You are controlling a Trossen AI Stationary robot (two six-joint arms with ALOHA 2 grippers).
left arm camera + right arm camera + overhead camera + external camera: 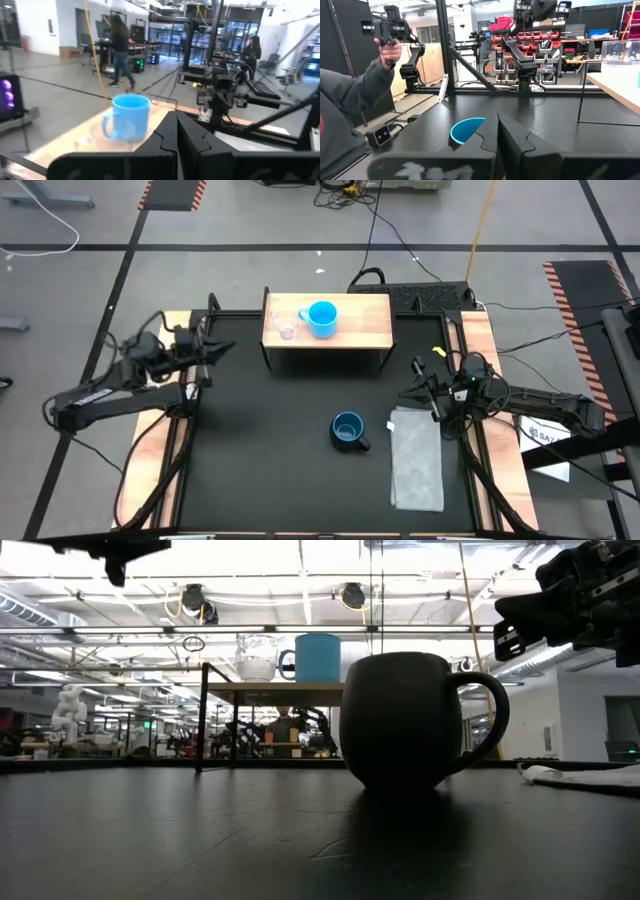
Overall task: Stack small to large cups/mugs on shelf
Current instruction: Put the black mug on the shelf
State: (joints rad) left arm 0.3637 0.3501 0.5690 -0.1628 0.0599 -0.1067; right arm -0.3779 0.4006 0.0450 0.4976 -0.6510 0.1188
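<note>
The right hand (418, 393) hovered over the right side of the table (260, 460), fingers clenched together and holding nothing, as its wrist view showed. Just left of it, near the table's middle, stood the dark navy ceramic mug (348, 430), upright and empty, handle toward the near right. It looked stiff, fairly heavy and glossy, so probably slippery; the rim wall or the handle seemed the safest hold. Beside it lay a grey folded cloth (417, 460). The left hand (225, 348) waited clenched and empty at the far left. On the low wooden-topped, black-framed shelf (365, 330) at the far edge stood the light-blue mug (322, 319) and, left of it, the clear plastic cup (287, 329), light and easily crushed. Both looked empty.
</note>
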